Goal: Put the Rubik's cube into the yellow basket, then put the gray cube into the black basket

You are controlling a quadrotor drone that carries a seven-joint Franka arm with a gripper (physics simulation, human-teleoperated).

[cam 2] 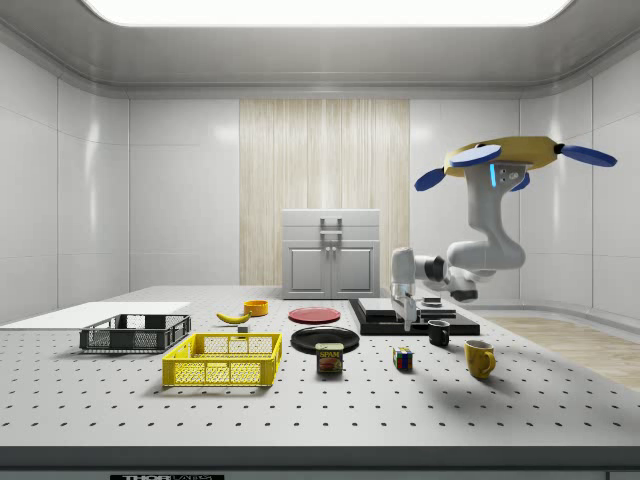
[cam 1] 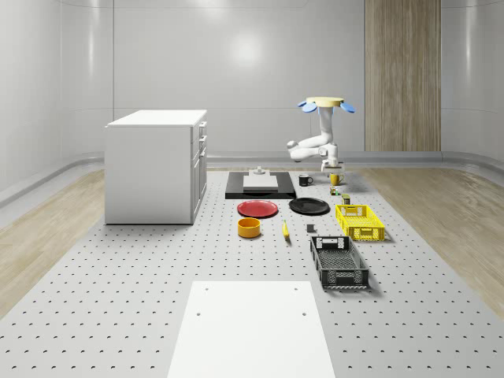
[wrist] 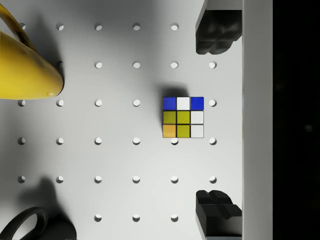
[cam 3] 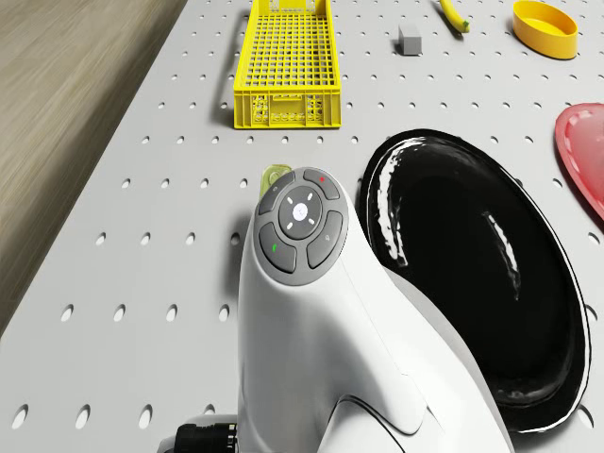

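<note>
The Rubik's cube [wrist: 183, 117] [cam 2: 403, 359] lies on the pegboard table between a yellow mug and a black mug. My gripper [wrist: 216, 122] [cam 2: 404, 318] hangs open well above it, pointing straight down. Both black fingertips [wrist: 215, 32] are apart, and the cube sits just off the line between them. The drone [cam 1: 324, 102] [cam 2: 510, 158] hovers over the table's far right part. The yellow basket [cam 1: 360, 221] [cam 2: 226, 360] [cam 3: 286, 66] and the black basket [cam 1: 339, 262] [cam 2: 135, 333] stand nearer the front. The small gray cube [cam 1: 310, 228] [cam 3: 410, 37] rests beside the yellow basket.
A yellow mug [wrist: 25, 65] [cam 2: 479, 357] and a black mug [wrist: 40, 225] [cam 2: 439, 333] flank the Rubik's cube. A black board [wrist: 295, 120] lies close by. A can [cam 2: 329, 358], black plate [cam 3: 472, 283], red plate [cam 1: 257, 208], orange bowl [cam 1: 249, 227], banana [cam 1: 285, 229] and white cabinet [cam 1: 156, 165] stand further off.
</note>
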